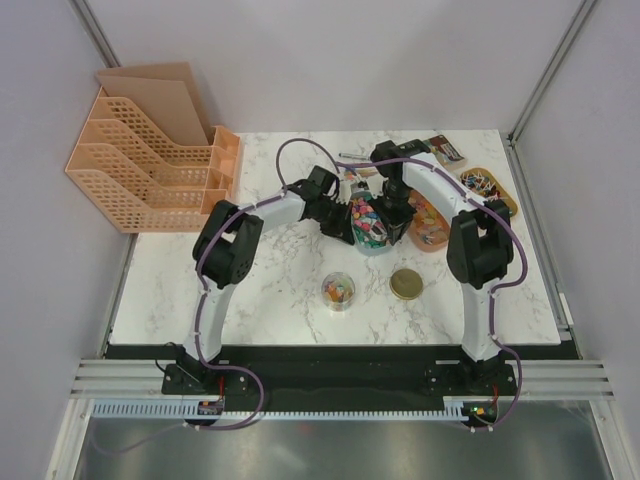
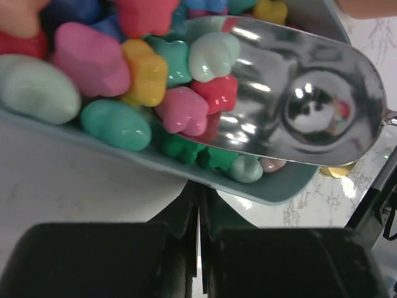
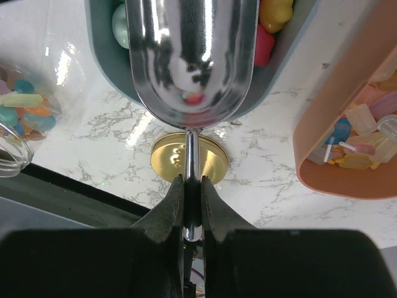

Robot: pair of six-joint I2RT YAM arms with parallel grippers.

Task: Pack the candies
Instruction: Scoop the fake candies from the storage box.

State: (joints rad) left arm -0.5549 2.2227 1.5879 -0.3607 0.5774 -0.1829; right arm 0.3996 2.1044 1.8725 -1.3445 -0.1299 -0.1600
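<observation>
- The white marble desk (image 1: pixel 300 300) carries everything.
- Orange file racks (image 1: pixel 140 170) stand at the far left corner.
- The left arm (image 1: pixel 230 245) and right arm (image 1: pixel 480 245) bend inward and meet over the middle of the desk, nearer the far edge.
- A grey-blue tray (image 1: pixel 372 246) sits there between the two hands. It is heaped with candies (image 1: pixel 368 222) in pink, green, yellow, red and pale mint.
- A peach tray (image 1: pixel 432 238) lies just beside it on the right and holds paler candies, some on white sticks.
- The left hand (image 2: pixel 198 195) is narrow, its fingers pinched almost together at the left wall of the grey-blue tray.
- The right hand (image 3: pixel 192 186) is clamped on the thin handle of a steel scoop (image 3: pixel 192 56).
- The bowl of the scoop lies in the grey-blue tray, its open end against the heap, and a few candies sit at its mouth.
- A clear jar (image 1: pixel 338 290) stands upright toward the middle of the near edge, with some candies inside.
- A round gold lid (image 1: pixel 406 284) lies flat just right of the jar, apart from it.
</observation>
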